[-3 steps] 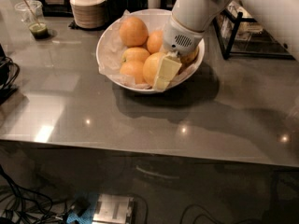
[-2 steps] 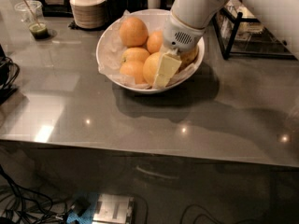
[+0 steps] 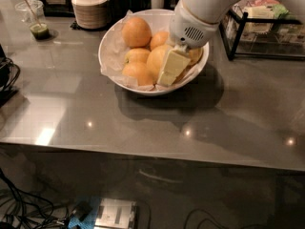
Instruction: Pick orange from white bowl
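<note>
The gripper (image 3: 167, 73) is rising in the right half of the white bowl (image 3: 107, 46), its cream-coloured tip lying against the right flank of the orange (image 3: 156, 61). It is clasping that fruit. The white arm housing (image 3: 199, 14) is leaning in from the far right and covering the bowl's far right rim.

The orange is being lifted from the middle of the bowl, off crinkled white paper (image 3: 114, 56), with the smaller oranges crowding it. One (image 3: 137, 31) is sitting at the far left and one (image 3: 160, 38) just behind it. Two (image 3: 137, 56) (image 3: 138, 73) are pressing in on its left, and another (image 3: 195, 55) is peeking out to the right of the gripper.

The bowl is standing on a grey counter (image 3: 143, 128). A stack of beige dishes (image 3: 89, 7) is standing at the far left, just beyond the bowl. A clear cup (image 3: 33, 20) holding green liquid and a stick is standing farther left. A black wire rack (image 3: 267, 37) with packets is standing at the far right.
</note>
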Robot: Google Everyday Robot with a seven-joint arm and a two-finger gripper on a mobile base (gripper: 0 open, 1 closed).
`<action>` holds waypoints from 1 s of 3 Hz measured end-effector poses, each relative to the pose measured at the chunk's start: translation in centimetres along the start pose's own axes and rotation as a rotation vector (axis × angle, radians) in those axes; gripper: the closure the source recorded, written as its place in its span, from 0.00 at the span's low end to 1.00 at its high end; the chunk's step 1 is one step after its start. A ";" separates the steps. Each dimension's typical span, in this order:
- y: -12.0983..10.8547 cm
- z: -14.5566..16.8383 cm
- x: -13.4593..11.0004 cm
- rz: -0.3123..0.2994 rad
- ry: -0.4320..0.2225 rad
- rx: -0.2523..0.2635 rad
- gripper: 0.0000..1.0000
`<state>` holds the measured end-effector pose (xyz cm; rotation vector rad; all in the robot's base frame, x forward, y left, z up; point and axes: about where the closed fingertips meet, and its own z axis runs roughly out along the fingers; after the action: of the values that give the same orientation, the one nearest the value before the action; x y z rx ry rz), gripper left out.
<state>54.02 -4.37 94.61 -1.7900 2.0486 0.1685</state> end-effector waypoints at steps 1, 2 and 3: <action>2.7 -5.8 -1.5 -0.050 -0.079 0.147 1.00; 5.9 -11.2 -2.3 -0.099 -0.169 0.243 1.00; 7.7 -14.6 -0.5 -0.129 -0.262 0.266 1.00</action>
<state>43.25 -7.83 106.72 -1.6339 1.6827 0.0824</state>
